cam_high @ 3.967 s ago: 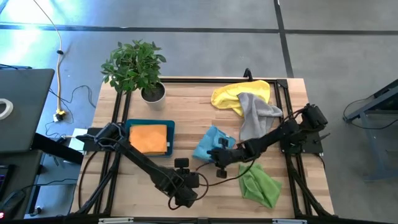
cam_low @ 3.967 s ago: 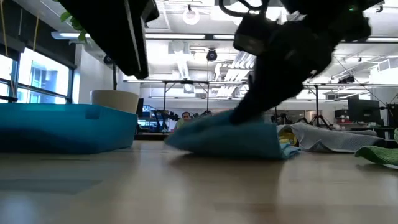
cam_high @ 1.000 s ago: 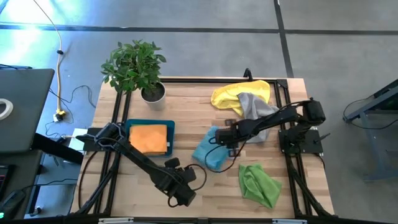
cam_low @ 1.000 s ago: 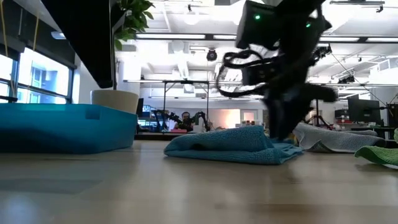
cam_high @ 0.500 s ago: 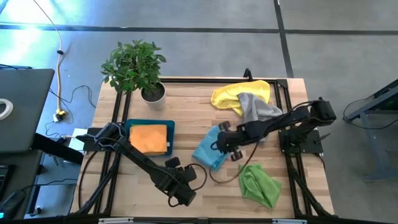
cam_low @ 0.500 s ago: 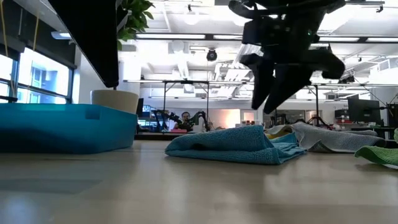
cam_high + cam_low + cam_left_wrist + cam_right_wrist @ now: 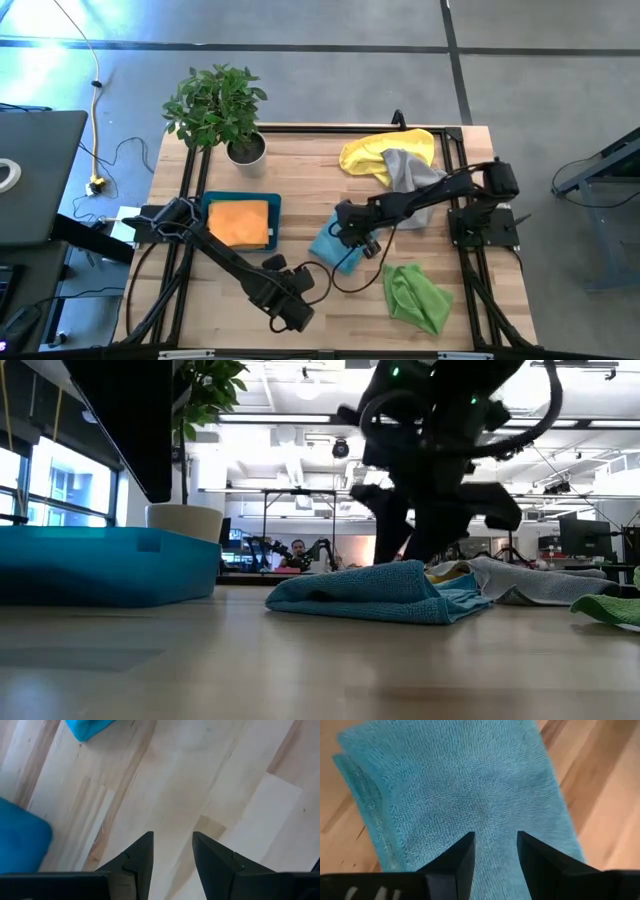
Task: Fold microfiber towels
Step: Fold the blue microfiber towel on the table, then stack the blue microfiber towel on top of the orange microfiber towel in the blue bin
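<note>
Right wrist view looks down on the folded light blue towel (image 7: 470, 795) mid-table, right gripper (image 7: 495, 855) hovering above it, jaws narrowly parted, empty. Soft and limp, it should pinch best at a corner. Its long axis runs near-to-far, slightly slanted. Left gripper (image 7: 172, 855) waits near the front edge, parted, empty.

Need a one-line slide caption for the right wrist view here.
Right gripper poised over the folded light blue towel on the wooden table, fingers parted and empty.
</note>
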You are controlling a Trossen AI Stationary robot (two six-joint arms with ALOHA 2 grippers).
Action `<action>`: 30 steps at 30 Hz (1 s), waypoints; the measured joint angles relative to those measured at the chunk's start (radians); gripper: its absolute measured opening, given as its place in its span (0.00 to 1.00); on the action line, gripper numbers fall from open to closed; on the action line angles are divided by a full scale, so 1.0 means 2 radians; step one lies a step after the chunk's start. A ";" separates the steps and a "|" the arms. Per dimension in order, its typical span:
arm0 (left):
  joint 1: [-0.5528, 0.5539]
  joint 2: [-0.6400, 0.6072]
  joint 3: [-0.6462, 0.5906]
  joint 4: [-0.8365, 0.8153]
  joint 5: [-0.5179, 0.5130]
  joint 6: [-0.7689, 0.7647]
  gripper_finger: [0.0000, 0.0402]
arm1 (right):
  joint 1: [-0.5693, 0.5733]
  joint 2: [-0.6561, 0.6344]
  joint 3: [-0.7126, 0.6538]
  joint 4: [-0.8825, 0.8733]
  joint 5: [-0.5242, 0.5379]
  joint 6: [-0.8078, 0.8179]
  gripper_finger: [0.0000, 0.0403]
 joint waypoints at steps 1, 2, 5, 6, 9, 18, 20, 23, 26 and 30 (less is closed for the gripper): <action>-0.001 0.000 0.000 -0.002 0.000 -0.001 0.31 | -0.002 0.006 0.000 -0.001 -0.005 -0.001 0.34; -0.001 0.000 0.000 -0.003 0.001 -0.001 0.31 | -0.003 0.012 0.000 -0.001 -0.008 -0.001 0.34; -0.002 0.000 0.000 -0.005 0.001 -0.001 0.31 | -0.005 0.023 0.000 0.000 -0.009 0.000 0.34; -0.002 0.000 0.000 -0.006 0.001 0.000 0.31 | -0.005 0.026 0.000 -0.001 -0.009 0.004 0.34; -0.002 0.000 0.000 -0.013 0.001 -0.002 0.31 | -0.005 0.028 0.000 -0.008 -0.010 0.057 0.34; -0.014 -0.001 0.000 -0.051 0.007 -0.044 0.31 | -0.021 0.029 0.001 -0.029 -0.011 0.434 0.34; -0.019 -0.007 0.000 -0.060 0.007 -0.052 0.31 | -0.022 0.029 0.001 -0.021 -0.012 0.467 0.34; -0.024 -0.009 0.001 -0.064 0.005 -0.061 0.31 | -0.022 0.025 0.000 -0.013 -0.016 0.470 0.34; -0.027 -0.010 0.000 -0.069 0.001 -0.065 0.31 | -0.027 0.016 0.012 -0.024 -0.016 0.456 0.34; -0.024 -0.011 0.000 -0.069 0.001 -0.065 0.31 | -0.033 -0.005 0.034 -0.050 -0.016 0.411 0.34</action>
